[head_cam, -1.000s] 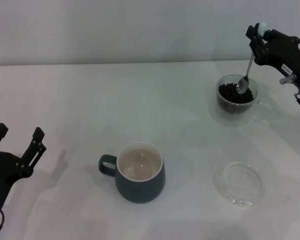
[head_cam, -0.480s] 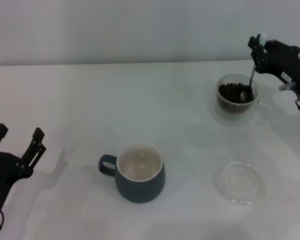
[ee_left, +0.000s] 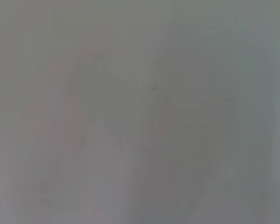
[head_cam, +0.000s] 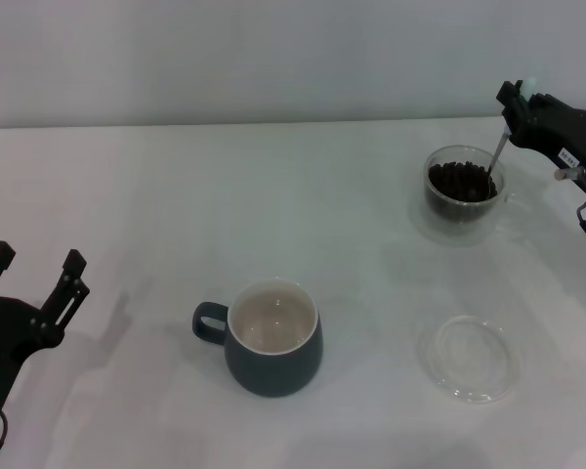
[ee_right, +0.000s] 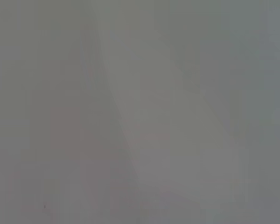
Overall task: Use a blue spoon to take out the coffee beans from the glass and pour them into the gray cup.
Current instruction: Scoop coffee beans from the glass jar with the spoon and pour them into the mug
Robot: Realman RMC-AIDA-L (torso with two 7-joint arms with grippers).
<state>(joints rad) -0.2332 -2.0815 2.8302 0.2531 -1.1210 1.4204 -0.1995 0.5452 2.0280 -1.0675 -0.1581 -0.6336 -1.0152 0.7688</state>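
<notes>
Your right pincer point(head_cam: 516, 98) sits at the far right of the tabletop point(head_cam: 273, 195), just above the glass point(head_cam: 464, 195), and it is clamped on the pale handle of the blue spoon point(head_cam: 496, 151). The spoon hangs nearly upright, its stem slanting down into the glass, with the bowl buried among the coffee beans point(head_cam: 459, 181) on the side nearest the pincer. The gray cup point(head_cam: 272, 338) stands well apart, near the front middle, handle toward your left, its cream inside showing no beans. A flat clear dish point(head_cam: 467, 358) lies to its right. Your left pincer point(head_cam: 34, 269) is parked at the near left edge, fingers spread wide, holding nothing. Both wrist views show only a plain gray blur.
</notes>
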